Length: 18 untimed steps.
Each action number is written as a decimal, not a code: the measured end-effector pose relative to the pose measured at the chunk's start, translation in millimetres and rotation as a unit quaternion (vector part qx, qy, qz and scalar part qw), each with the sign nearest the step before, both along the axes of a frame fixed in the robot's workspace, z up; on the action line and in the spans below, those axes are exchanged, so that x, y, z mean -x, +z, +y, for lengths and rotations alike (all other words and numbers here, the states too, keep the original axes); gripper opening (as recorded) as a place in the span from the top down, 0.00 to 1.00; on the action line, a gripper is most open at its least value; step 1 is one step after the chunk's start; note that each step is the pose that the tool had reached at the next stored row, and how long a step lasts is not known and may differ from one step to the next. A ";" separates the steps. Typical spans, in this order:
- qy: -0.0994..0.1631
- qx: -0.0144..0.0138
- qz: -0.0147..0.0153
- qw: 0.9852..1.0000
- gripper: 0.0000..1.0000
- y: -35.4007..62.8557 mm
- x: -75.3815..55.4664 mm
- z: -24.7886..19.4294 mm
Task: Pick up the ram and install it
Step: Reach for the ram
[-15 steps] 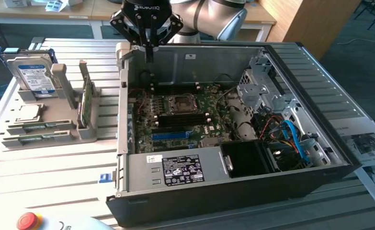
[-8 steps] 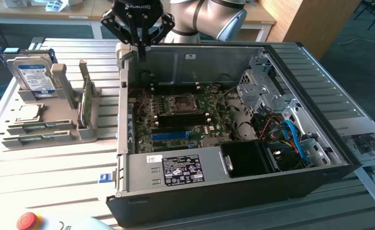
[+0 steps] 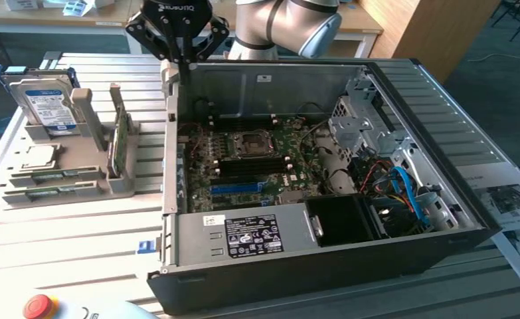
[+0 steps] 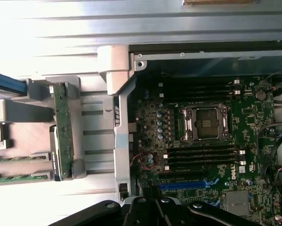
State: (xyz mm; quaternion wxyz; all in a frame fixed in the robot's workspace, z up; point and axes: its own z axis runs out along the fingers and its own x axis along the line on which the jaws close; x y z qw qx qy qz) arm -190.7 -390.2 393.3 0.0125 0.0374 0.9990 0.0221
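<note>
Ribbed pale metal tabletop (image 3: 82,232) of long parallel slats, carrying an open black sheet-metal computer case (image 3: 331,266). Inside it, lying flat, a green motherboard (image 3: 282,174) with a square silver processor socket (image 3: 244,143) and rows of long dark memory slots (image 3: 252,167). Off to the exterior view's left of the case, a matte grey moulded holder (image 3: 118,186): props upright a silver hard drive with a blue-and-white label (image 3: 45,106), grips a larger green card (image 3: 116,143) on edge, cradles a small square metal chip (image 3: 36,156). On edge in a shallow groove of that holder, a thin, narrow green ram stick (image 3: 54,175), with a second ram stick (image 3: 52,193) just beside it in the next groove. Over the case's far corner, at the rim of its grey rear wall, a black jointed gripper (image 3: 186,58): hangs well apart from both sticks, slim fingers pressed together, pinching nothing.
</note>
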 end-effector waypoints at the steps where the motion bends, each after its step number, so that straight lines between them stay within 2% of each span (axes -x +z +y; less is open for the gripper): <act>1: 0.000 0.000 0.000 1.000 0.90 0.0 2.1 0.3; 18: 0.000 0.000 0.000 1.000 0.90 0.0 40.9 4.8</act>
